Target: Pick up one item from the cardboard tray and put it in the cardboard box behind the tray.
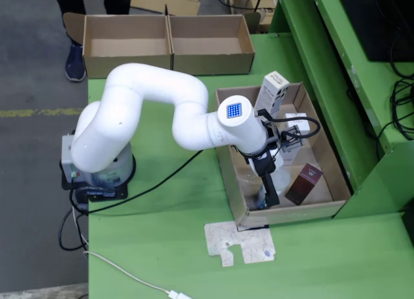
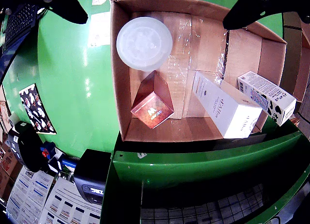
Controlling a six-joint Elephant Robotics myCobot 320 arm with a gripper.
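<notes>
The cardboard tray (image 1: 288,213) (image 2: 121,95) holds several items. In the wrist view a white round lidded tub (image 2: 144,43) lies near the top, a dark red box (image 2: 152,102) just below it, a long white box (image 2: 225,106) to the right, and a cow-print carton (image 2: 266,95) against the right wall. In the fixed view the red box (image 1: 305,181) stands at the tray's near right and the carton (image 1: 272,92) leans on the far wall. My gripper (image 1: 268,194) (image 2: 155,21) hangs over the tub, open and holding nothing. The two-bay cardboard box (image 1: 168,43) stands behind.
The white arm's base (image 1: 97,176) sits at the green table's left edge with black cables trailing. A flat paper cutout (image 1: 240,242) lies in front of the tray. A green frame (image 1: 336,85) rises to the right. A person's shoe (image 1: 74,63) is beyond the box.
</notes>
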